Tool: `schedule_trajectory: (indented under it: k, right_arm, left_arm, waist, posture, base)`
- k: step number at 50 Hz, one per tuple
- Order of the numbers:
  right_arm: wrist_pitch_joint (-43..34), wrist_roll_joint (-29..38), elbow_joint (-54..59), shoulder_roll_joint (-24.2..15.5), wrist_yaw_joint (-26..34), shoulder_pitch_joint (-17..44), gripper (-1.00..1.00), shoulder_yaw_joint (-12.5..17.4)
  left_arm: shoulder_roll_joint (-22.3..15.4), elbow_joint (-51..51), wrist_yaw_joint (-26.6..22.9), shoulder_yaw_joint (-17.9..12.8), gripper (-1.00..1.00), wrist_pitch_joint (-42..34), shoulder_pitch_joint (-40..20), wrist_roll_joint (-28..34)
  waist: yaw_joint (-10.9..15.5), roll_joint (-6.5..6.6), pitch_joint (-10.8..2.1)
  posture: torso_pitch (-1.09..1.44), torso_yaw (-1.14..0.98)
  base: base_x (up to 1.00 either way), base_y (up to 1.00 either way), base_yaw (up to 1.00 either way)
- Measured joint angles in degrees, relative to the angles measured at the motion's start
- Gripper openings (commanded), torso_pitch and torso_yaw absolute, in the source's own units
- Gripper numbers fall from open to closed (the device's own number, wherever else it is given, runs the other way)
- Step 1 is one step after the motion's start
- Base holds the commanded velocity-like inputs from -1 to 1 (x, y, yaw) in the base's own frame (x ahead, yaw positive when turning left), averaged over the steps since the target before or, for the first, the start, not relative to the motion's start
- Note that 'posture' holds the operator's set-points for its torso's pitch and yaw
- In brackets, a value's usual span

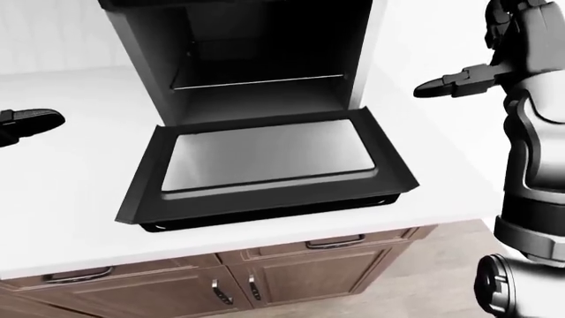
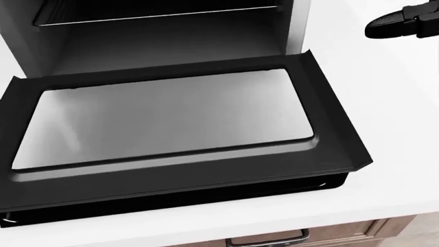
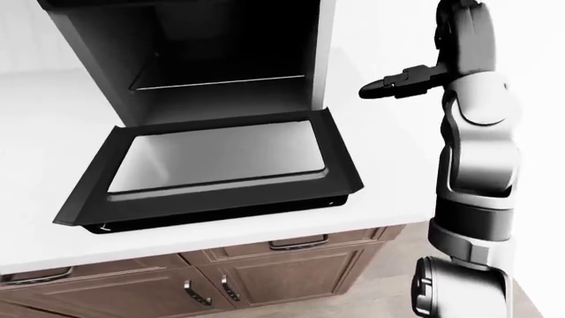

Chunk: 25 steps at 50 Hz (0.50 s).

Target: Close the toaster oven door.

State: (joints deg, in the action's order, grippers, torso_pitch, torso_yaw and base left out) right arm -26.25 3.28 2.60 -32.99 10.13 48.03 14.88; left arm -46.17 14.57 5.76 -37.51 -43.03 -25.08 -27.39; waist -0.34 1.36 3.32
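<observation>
One flat black toaster oven door (image 1: 265, 162), grey glass pane, open.

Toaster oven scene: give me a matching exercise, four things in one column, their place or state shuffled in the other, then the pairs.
Things:
1. toaster oven door
2. right hand
3. left hand
4. wire rack

Places or states:
A. at the left edge of the left-eye view, over the counter
B. folded down flat, fully open
C. inside the oven cavity
D. in the air to the right of the oven, touching nothing

Pairs: 1-B, 2-D, 3-A, 4-C
</observation>
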Motion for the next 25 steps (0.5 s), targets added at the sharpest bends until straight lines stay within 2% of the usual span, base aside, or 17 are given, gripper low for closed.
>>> schedule_trajectory:
  k: [25]
  right_arm:
    - [6.7, 3.3, 0.3, 1.3, 3.8, -5.5, 1.0, 0.5]
  left_arm:
    - [-1.5, 0.4, 1.0, -0.1, 1.0, -0.7, -0.7, -1.9]
  waist:
    - [-0.4, 0.21, 0.2]
  posture:
    - [0.0, 0.0]
  base:
    - [0.0, 0.0, 0.0]
